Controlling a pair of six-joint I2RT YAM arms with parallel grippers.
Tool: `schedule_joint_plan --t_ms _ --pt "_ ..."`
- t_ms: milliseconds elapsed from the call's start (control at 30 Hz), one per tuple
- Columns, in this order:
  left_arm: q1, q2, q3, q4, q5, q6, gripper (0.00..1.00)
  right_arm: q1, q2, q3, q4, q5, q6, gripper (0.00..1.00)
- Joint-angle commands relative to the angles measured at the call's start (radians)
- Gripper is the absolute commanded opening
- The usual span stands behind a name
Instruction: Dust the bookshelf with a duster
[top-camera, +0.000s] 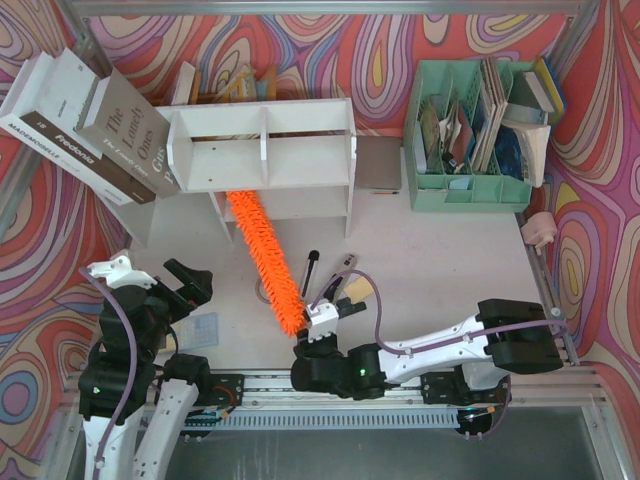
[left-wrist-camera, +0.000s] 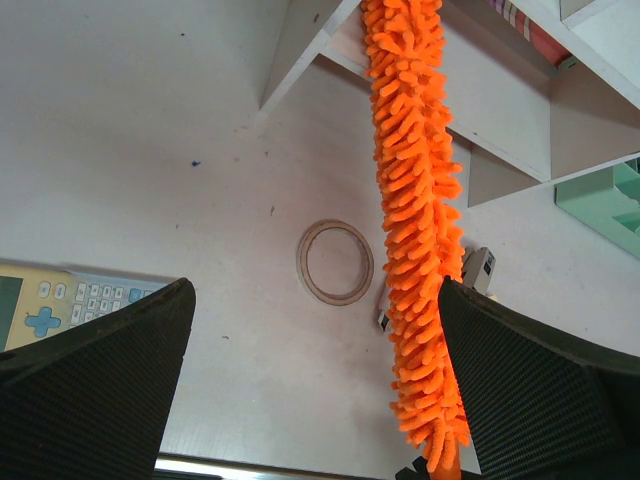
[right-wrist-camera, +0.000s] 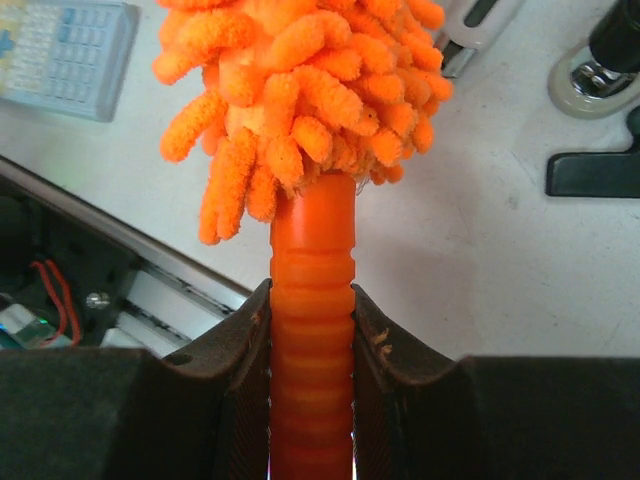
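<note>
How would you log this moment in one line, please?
right hand: shut on duster handle | duster tip: reaching into bookshelf lower tier | left hand: open, holding nothing

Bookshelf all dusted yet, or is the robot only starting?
Already done: the right gripper is shut on the duster, holding its orange handle. Happening now: the fluffy end pokes into the lower tier of the bookshelf. Left to do, I'd guess: the two upper compartments. The left gripper hangs open, holding nothing.
</note>
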Motion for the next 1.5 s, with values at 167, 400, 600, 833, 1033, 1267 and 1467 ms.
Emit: schedule_joint_plan --t_ms 167,400,600,833,1033,1267,1467 --pt "0.005 0.009 -0.014 0.014 0.010 0.015 0.98 -0.005 -0.049 0.063 0.056 -0.025 -0.041 0.00" --pt "0.005 0.011 -0.013 0.013 0.008 0.014 0.98 -0.002 0.017 0.139 0.072 -0.082 -0.058 0.00" --pt "0.005 0.011 -0.014 0.014 0.010 0.014 0.98 -0.002 -0.017 0.146 -0.212 0.073 0.223 0.00" --pt "0.005 0.013 -0.013 0.014 0.013 0.016 0.98 -0.002 -0.108 0.091 -0.579 0.183 0.650 0.00" --pt "0.005 0.011 -0.014 0.014 0.010 0.014 0.98 -0.002 -0.114 0.070 -0.416 0.161 0.500 0.00" --pt "0.005 0.009 -0.014 0.014 0.010 0.014 0.98 -0.002 -0.070 0.056 0.026 -0.003 0.052 0.00" --pt "0.005 0.009 -0.014 0.014 0.010 0.014 0.98 -0.002 -0.042 0.076 0.065 -0.039 -0.001 0.00"
